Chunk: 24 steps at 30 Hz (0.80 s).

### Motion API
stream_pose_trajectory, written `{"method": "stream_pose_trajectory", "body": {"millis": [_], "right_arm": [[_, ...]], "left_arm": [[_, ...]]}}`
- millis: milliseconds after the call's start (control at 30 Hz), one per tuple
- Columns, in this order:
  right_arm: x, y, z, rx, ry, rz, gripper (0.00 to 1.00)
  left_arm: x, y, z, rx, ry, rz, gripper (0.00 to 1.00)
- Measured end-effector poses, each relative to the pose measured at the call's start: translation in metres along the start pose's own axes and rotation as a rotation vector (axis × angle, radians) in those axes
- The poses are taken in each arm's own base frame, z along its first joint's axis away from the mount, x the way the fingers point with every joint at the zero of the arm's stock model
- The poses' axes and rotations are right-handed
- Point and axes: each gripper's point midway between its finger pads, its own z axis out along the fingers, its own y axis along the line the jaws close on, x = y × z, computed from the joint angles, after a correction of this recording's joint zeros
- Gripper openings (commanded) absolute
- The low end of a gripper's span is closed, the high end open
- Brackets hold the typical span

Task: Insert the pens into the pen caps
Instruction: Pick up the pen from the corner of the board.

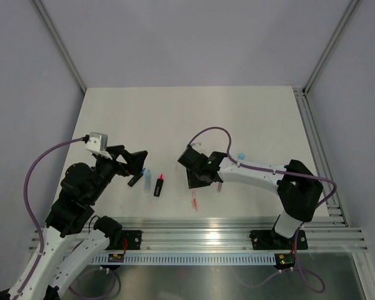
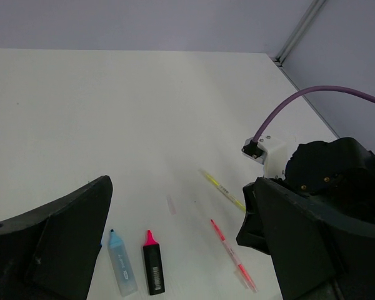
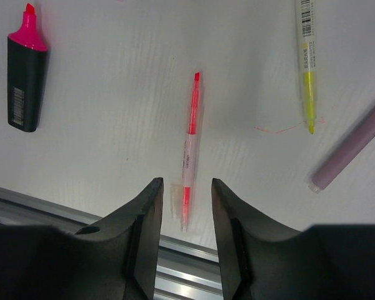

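One pen (image 3: 190, 125) under right end effector (image 3: 185, 182)

A white table (image 1: 175, 119), marked by a faint pink scribble (image 3: 287, 127), meets aluminium rails (image 1: 206, 227) at its near edge.

Left arm (image 1: 75, 200) up from its base at the near left, folded and leaning in toward the middle; my left gripper (image 1: 136, 161) out front, held nearly level, jaws thrown wide, gripping nothing; over on the other side my right arm (image 1: 256, 170) rises from the near right base, elbow bent, forearm lying leftward; right gripper (image 3: 185, 186) pointing down, low, jaws parted by a narrow gap, clamped on nothing; the two grippers well apart
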Motion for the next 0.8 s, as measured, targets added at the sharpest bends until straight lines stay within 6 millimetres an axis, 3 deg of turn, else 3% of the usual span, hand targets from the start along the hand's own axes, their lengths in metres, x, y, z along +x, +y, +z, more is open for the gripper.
{"method": "stream_pose_trajectory", "body": {"millis": [267, 800], "right_arm": [[0.008, -0.004, 0.018, 0.078, 0.052, 0.018, 0.40], [0.022, -0.002, 0.046, 0.134, 0.112, 0.004, 0.32]], "left_arm": [[0.004, -0.006, -0.013, 0.031, -0.008, 0.015, 0.98], [0.004, -0.011, -0.015, 0.054, -0.010, 0.031, 0.98]]}}
